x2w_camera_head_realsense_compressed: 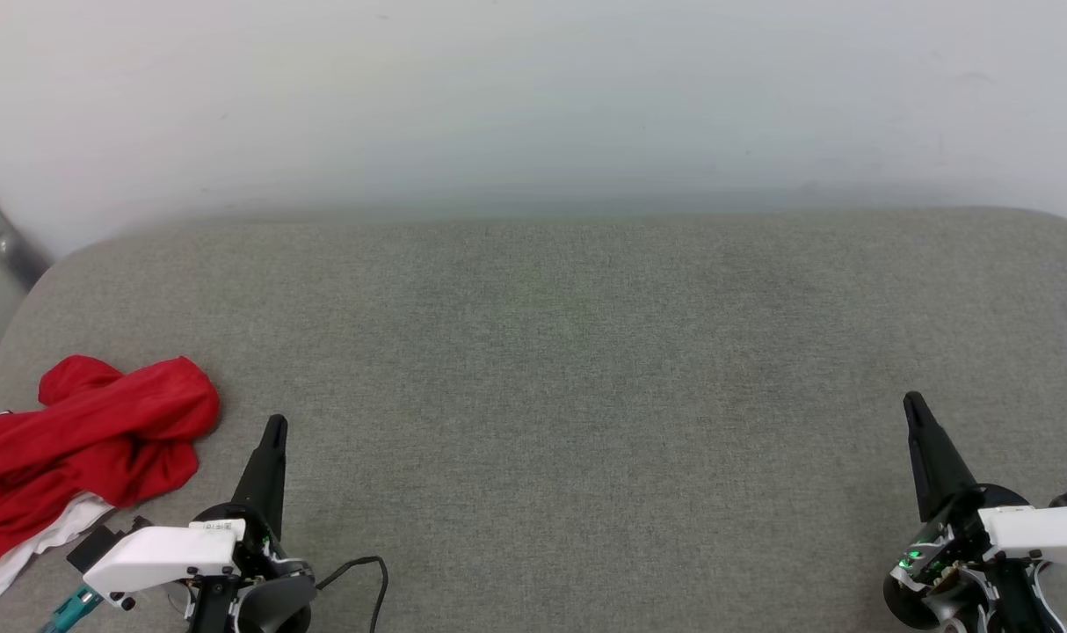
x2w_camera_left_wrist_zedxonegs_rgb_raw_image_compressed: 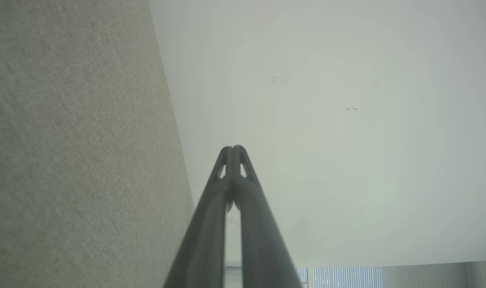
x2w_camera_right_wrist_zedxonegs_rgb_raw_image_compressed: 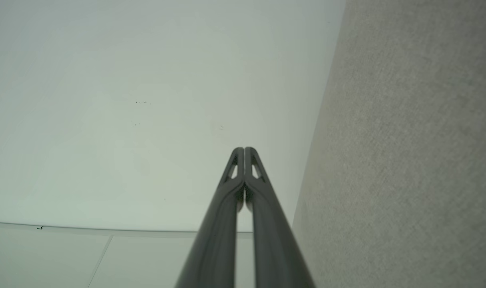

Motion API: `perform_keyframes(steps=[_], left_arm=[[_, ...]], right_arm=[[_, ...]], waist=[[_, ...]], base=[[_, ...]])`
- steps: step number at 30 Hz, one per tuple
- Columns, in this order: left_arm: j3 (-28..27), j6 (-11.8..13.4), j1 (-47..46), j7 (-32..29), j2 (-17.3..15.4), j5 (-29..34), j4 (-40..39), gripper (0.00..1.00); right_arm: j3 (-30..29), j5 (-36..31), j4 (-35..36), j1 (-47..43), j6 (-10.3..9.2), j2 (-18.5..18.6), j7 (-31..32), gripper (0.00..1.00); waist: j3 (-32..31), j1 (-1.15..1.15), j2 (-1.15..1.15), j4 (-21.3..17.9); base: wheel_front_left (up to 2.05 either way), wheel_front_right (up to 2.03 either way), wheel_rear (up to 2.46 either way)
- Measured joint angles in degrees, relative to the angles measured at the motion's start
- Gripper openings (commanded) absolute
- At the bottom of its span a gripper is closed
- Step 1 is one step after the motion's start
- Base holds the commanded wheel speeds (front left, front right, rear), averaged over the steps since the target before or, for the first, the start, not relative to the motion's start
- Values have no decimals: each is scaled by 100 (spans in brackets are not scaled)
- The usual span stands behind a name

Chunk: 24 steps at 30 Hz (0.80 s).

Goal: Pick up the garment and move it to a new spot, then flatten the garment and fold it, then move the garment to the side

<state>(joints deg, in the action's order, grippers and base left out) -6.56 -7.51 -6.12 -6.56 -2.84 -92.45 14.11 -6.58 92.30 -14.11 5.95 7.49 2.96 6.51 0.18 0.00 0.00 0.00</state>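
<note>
Garment (x2w_camera_head_realsense_compressed: pixel 94 431), red with a strip of white cloth showing under its near edge, lies crumpled in a heap at the left edge of the desk (x2w_camera_head_realsense_compressed: pixel 551 378), which is covered in grey fabric. Part of the heap runs out of the head view. The left tool (x2w_camera_head_realsense_compressed: pixel 275 424) is just beside the heap, on its right and apart from it, its two dark fingers pressed together and holding nothing. The right tool (x2w_camera_head_realsense_compressed: pixel 913 403) is well apart at the desk's right side, likewise closed tight and empty. A black cable (x2w_camera_head_realsense_compressed: pixel 371 571) loops by the left wrist. A pale wall (x2w_camera_head_realsense_compressed: pixel 533 97) rises behind the desk.
</note>
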Motion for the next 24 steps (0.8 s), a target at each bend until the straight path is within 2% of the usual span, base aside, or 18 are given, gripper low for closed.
perform_keyframes(steps=[2,3,7,16,20,24], left_arm=[[0,0,0,0,0,0,0,0],[5,1,7,1,0,0,18,100],[69,3,151,31,11,0,152,100],[371,10,149,292,12,26,24,100],[443,10,148,399,12,212,-58,100],[464,10,147,499,12,657,-123,100]], right_arm=[[0,0,0,0,1,0,0,0],[1,0,-14,-10,1,1,0,100],[8,0,-131,-168,0,-3,-26,100],[104,-102,82,-212,0,-2,-263,100],[187,-279,158,-270,0,22,-378,100],[232,-602,257,-274,0,79,-498,100]], waist=[[0,0,0,0],[0,0,0,0],[1,0,0,-1],[5,0,0,-2],[6,0,0,-1],[4,0,0,3]], base=[[0,0,0],[0,0,0],[0,0,0],[0,0,0],[0,0,0],[0,0,0]])
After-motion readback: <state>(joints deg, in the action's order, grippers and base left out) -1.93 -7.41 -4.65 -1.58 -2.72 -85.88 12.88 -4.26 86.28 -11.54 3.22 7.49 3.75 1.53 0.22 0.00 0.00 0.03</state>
